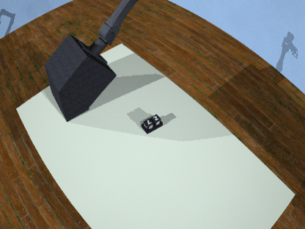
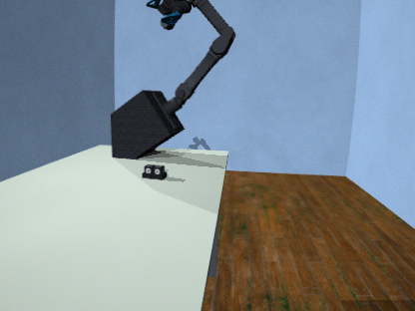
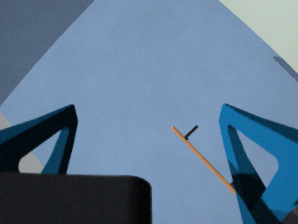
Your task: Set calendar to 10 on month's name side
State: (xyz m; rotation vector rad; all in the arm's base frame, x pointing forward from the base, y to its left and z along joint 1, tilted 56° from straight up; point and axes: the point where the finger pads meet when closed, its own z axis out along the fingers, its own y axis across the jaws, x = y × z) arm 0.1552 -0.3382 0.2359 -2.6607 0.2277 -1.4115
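Note:
The calendar (image 1: pixel 152 123) is a small black tray with two black cubes side by side in it, on the pale table top. In the top view the cubes' top faces show white digits, about "7" and "2". It also shows in the exterior view (image 2: pixel 155 171), small, with white marks on the near side that I cannot read. My gripper (image 2: pixel 167 10) is high above the table near the top edge of the exterior view, far from the calendar. In the wrist view its blue fingers stand wide open with nothing between them, facing the blue wall.
The arm's large dark base block (image 1: pixel 77 75) stands tilted at the table's back left, close behind the calendar. The table's right edge (image 2: pixel 219 219) drops to a wooden floor. Blue walls surround the scene.

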